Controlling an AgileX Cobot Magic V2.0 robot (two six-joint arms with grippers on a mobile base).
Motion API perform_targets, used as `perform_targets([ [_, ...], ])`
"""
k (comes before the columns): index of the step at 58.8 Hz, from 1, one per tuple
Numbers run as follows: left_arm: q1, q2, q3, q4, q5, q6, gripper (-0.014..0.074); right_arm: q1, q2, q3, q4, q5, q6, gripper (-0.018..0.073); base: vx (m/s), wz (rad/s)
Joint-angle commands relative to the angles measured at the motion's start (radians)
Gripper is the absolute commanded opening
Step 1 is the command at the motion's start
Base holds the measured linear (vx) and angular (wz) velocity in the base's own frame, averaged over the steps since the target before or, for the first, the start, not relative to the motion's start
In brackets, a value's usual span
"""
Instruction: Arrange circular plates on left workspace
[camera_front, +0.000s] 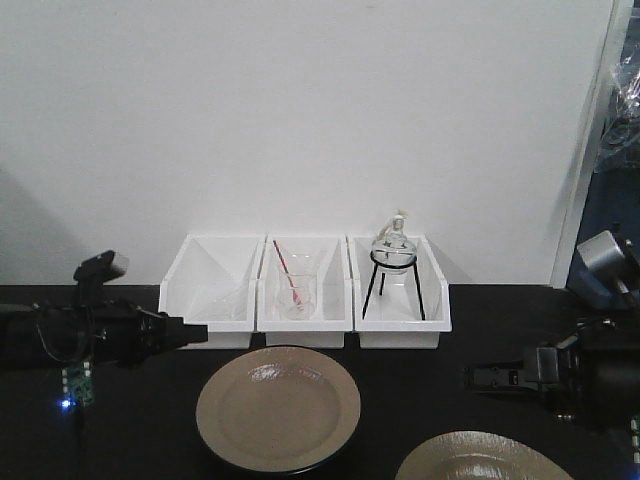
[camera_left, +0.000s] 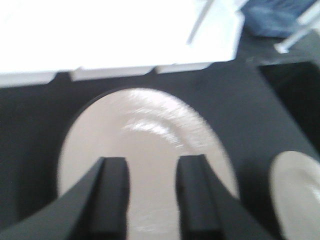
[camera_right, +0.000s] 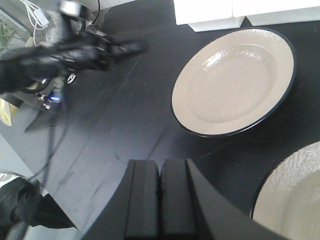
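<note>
Glossy tan, the centre plate (camera_front: 278, 408) lies on the black surface (camera_front: 140, 430) near the white bins (camera_front: 300, 290). The second plate (camera_front: 485, 458) sits near right. Over the centre plate, the left hand (camera_left: 152, 162) is partly open, empty. The right hand (camera_right: 160, 167) is pressed closed on nothing.

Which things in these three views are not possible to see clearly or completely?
Second plate: front view, bottom edge cuts it off; both wrist views crop it too.
White bins: left wrist view, glare and blur wipe out their contents.
Left bin: front view, clear contents, if any, too faint.
Red stick in the beaker: front view, too small to identify.
</note>
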Motion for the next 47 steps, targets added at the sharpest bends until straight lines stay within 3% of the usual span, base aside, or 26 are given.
perform_targets([
  [1, -0.002, -0.136, -0.028, -0.045, 0.079, -0.024, 0.0110, -0.005, -0.022, -0.036, 0.040, -0.007, 0.011, 0.0000, 0.00, 0.00],
  [4, 0.001, -0.180, -0.027, -0.044, 0.096, -0.024, 0.0000, -0.005, -0.022, -0.036, 0.024, -0.018, 0.044, 0.0000, 0.00, 0.00],
  [11, 0.022, -0.288, -0.024, -0.007, 0.155, -0.029, -0.0006, -0.031, -0.022, -0.036, -0.005, -0.014, 0.110, 0.0000, 0.00, 0.00],
  [16, 0.043, -0.364, -0.017, 0.062, 0.206, -0.064, -0.0003, -0.109, -0.022, -0.036, -0.007, 0.029, 0.124, 0.0000, 0.00, 0.00],
  [21, 0.065, -0.445, 0.032, 0.109, 0.229, -0.095, -0.0001, -0.243, -0.022, -0.033, -0.008, 0.089, 0.124, 0.0000, 0.00, 0.00],
  [31, 0.087, -0.612, 0.223, 0.123, 0.207, -0.095, -0.0001, -0.414, 0.007, -0.033, -0.014, 0.110, 0.122, 0.0000, 0.00, 0.00],
  [47, 0.087, -0.889, 0.552, 0.123, 0.157, -0.103, -0.0001, -0.471, 0.227, -0.033, -0.061, 0.120, 0.087, 0.0000, 0.00, 0.00],
])
